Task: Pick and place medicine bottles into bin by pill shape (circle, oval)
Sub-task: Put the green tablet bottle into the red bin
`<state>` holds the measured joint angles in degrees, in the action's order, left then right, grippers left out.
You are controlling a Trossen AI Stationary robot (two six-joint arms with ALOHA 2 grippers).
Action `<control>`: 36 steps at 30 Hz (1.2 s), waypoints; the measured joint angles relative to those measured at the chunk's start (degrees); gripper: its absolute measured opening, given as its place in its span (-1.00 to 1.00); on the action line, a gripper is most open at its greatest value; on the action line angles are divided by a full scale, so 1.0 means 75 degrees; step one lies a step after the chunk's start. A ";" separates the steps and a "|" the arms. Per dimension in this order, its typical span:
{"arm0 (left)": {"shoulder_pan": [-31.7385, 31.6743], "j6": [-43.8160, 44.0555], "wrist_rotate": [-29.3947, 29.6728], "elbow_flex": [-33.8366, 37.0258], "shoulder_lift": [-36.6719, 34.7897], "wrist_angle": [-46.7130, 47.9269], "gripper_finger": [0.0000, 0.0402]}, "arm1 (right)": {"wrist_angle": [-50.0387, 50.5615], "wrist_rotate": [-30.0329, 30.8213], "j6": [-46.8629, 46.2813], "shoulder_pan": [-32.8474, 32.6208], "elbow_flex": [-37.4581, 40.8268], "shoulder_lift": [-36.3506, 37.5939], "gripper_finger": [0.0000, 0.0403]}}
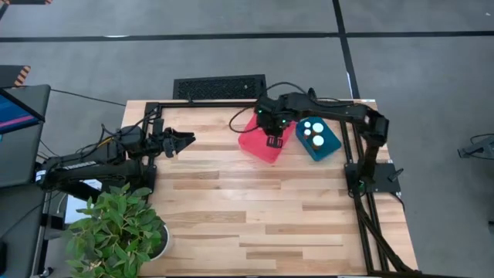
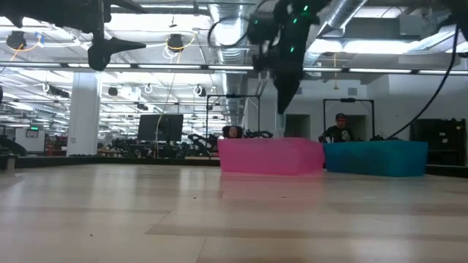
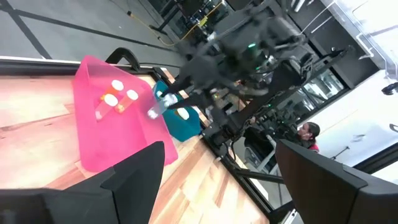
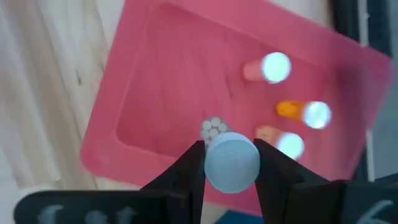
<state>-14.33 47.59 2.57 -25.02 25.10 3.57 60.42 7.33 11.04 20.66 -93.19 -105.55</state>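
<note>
The right tool (image 4: 229, 163) is seen pinching a white-capped bottle (image 4: 231, 163) between its fingers, held above the pink tray (image 4: 158, 87) at the far side of the tabletop (image 1: 255, 216). Three bottles are already lying in that tray, their caps (image 4: 275, 67) turned toward the wrist camera. A blue tray (image 1: 328, 144) touching the pink one is shown holding more bottles (image 1: 312, 130). The held bottle is carried cap-up over the pink tray's open floor, apparently so that it can be dropped clear of the three inside. The pill shape in the held bottle cannot be told. The left tool (image 1: 184, 140) is kept waiting over the tabletop's left edge, its fingers spread and empty. A potted plant (image 1: 116, 228) stands at the near left corner.
</note>
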 joint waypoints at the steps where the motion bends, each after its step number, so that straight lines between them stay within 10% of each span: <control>1: -0.0003 0.0000 0.0000 0.0000 0.0000 0.0000 0.50 | -0.0070 -0.0019 -0.0004 0.0011 0.0000 -0.0155 -0.40; 36: -0.0002 0.0087 -0.0046 0.0000 0.0000 -0.0002 0.50 | -0.1823 -0.0177 -0.0236 0.0429 0.0967 -0.1117 -0.40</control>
<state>-14.34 48.25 2.22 -25.02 25.10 3.56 46.75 6.01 9.27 23.88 -85.94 -113.93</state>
